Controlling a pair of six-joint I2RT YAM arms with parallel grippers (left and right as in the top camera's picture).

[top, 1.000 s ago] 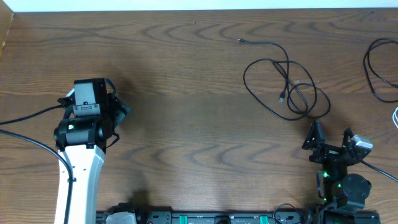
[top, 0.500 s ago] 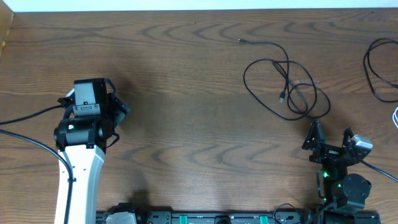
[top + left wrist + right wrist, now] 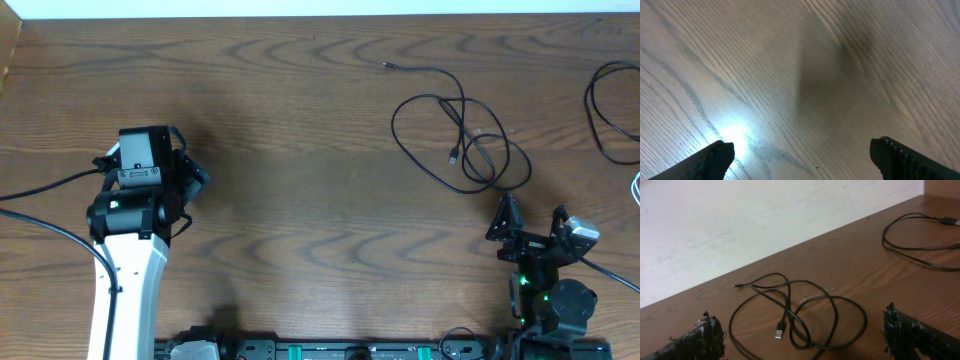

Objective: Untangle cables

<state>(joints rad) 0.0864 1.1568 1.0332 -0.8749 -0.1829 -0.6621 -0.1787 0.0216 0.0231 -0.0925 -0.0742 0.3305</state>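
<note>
Right end effector spread wide, empty, with the black cable coiled just ahead of it on the tabletop. It looks light and floppy; best pinched near its plug end. Left end effector also open, well apart.

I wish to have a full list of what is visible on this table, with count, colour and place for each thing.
table: 1, brown wood, under everything
wall: 1, white, behind the far edge
looped cable: 1, black, centre-right, just ahead of the right gripper
second cable: 1, black, far right edge, partly cut off
white cable: 1, white, right edge, only a bit shows
left gripper: 1, black, open, over bare wood at left
right gripper: 1, black, open, near right, empty
</note>
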